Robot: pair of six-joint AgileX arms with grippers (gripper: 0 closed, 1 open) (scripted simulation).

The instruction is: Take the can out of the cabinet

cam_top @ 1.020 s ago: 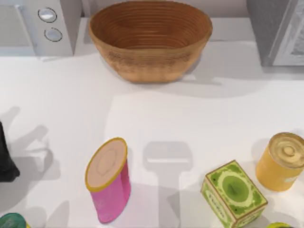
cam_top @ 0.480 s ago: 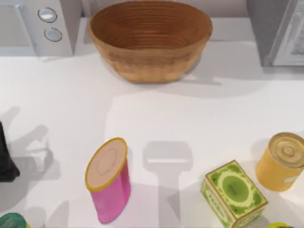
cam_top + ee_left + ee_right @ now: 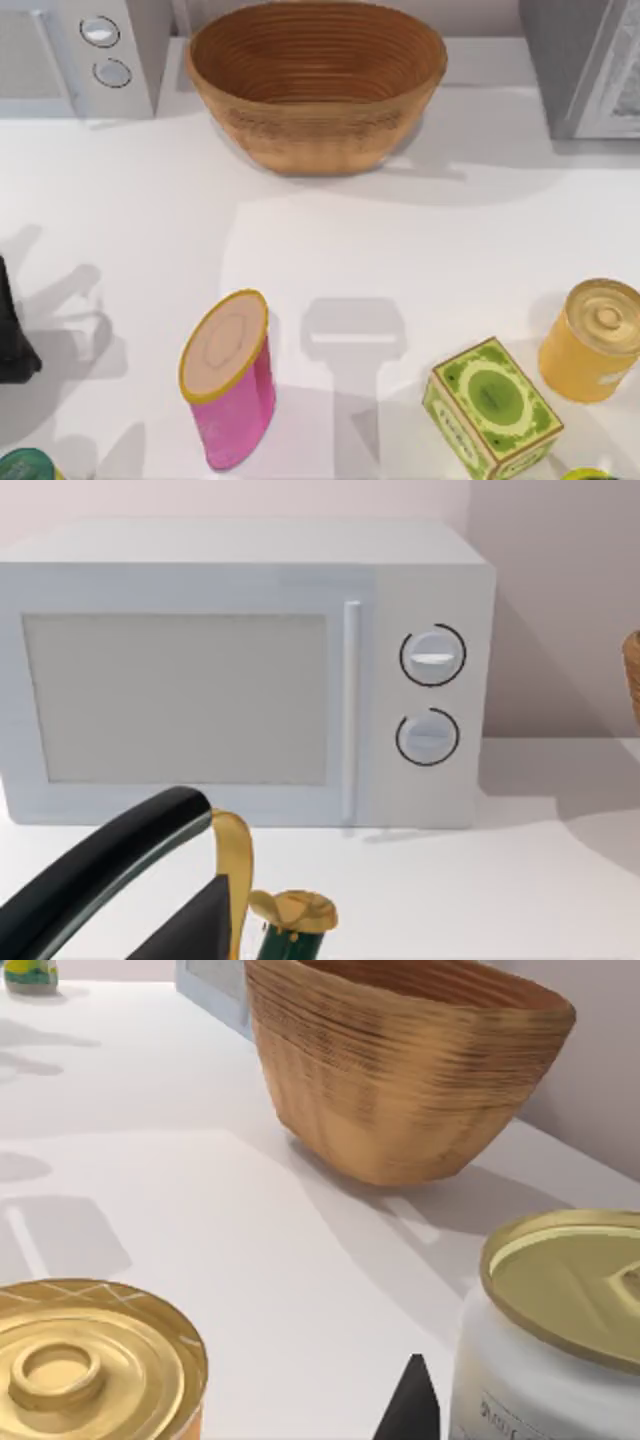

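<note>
Top view: the cabinet (image 3: pixel 585 65) stands at the table's (image 3: pixel 400 250) far right corner, door apparently shut; whatever can sits inside is hidden. Also here are one basket (image 3: pixel 315 80), one microwave (image 3: pixel 75 55), one pink canister (image 3: pixel 230 385), one green box (image 3: pixel 490 405) and one yellow tin (image 3: pixel 592 340).

Left wrist view: the left tool (image 3: pixel 130 890) faces the microwave; I cannot tell its opening.

Right wrist view: a dark tip of the right tool (image 3: pixel 408 1405) shows between the yellow tin and one white jar (image 3: pixel 550 1340); its spread is unreadable.

Judgement: the task has barely begun; next comes reaching for the cabinet door.
</note>
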